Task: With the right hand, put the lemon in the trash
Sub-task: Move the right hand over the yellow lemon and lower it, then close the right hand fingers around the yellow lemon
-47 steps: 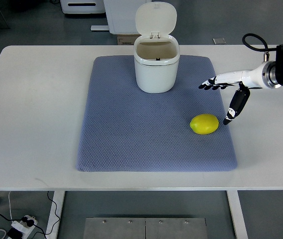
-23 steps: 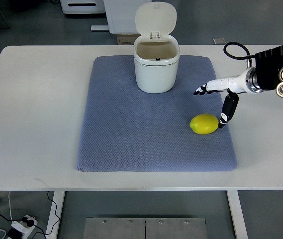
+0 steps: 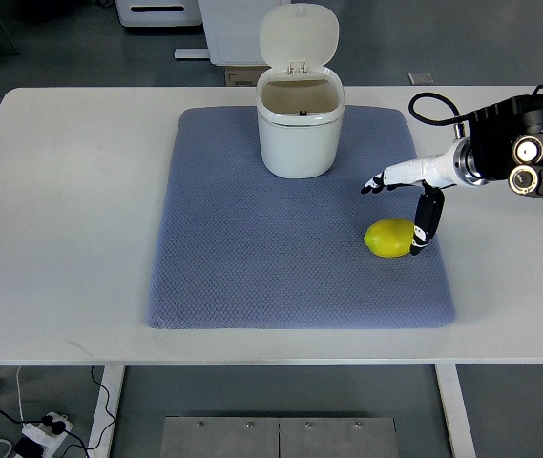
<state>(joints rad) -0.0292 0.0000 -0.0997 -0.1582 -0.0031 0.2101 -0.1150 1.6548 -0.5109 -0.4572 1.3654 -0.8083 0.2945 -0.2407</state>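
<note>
White counter (image 3: 71,191) is carrying blue mat (image 3: 252,248) | open-lidded bin (image 3: 300,119) is standing at rear | right hand (image 3: 410,191) is hovering spread wide, thumb touching lemon (image 3: 390,238), gripping nothing

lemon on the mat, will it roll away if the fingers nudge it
The lemon is rounded and lies free, so a sideways nudge may roll it. The textured mat probably slows it. Its skin looks smooth, so the right hand may need a wrapping grip.

So: one yellow oval lemon (image 3: 391,238), one white plastic trash bin (image 3: 300,115), one blue-grey quilted mat (image 3: 252,239), one white robot hand (image 3: 407,191), I think.
</note>
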